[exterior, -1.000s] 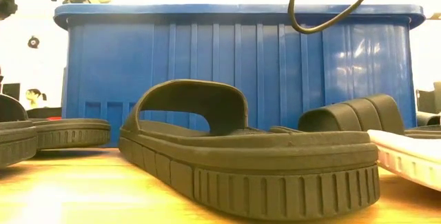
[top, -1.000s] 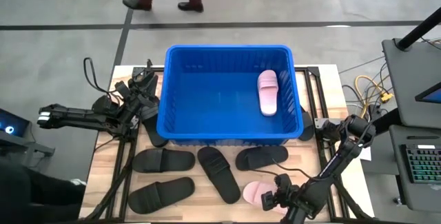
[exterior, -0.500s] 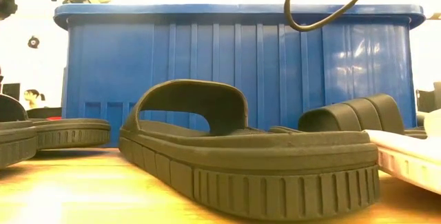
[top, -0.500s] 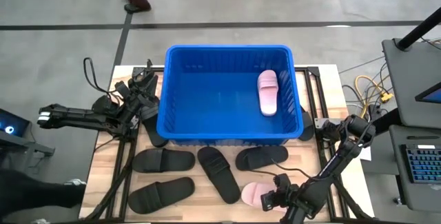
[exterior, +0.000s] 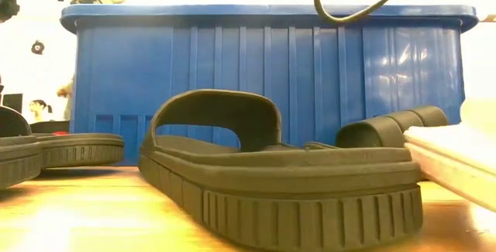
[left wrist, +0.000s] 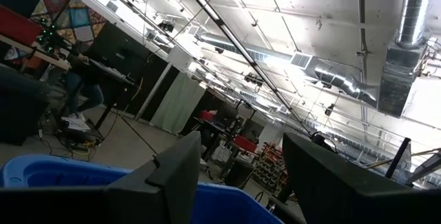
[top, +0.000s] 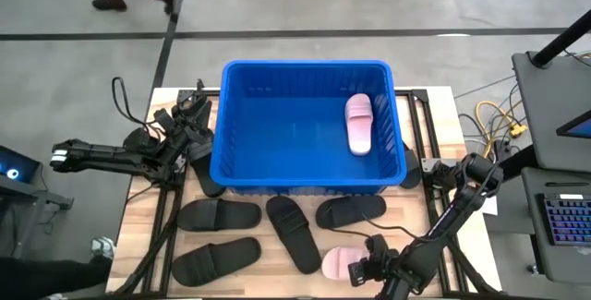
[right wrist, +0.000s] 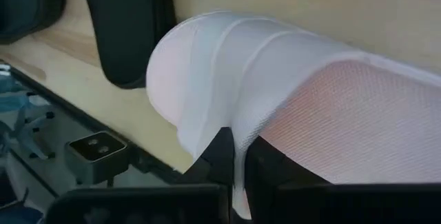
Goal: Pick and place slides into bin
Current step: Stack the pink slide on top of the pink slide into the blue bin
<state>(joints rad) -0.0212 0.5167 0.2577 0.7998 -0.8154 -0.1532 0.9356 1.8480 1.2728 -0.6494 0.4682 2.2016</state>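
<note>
One pink slide, half hidden, is clamped by the right claw; left claw released.

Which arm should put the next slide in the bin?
The right. Its gripper is shut on the pink slide at the table's front edge, so it likely only needs lifting to the bin. The left gripper waits open beside the bin's left wall.

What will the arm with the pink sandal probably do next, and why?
Probably lift it. The right gripper looks closed on the pink slide's edge at the table's near side, its end already tilted up in the low view, while the blue bin, holding the other pink slide, has tall walls to clear.
</note>
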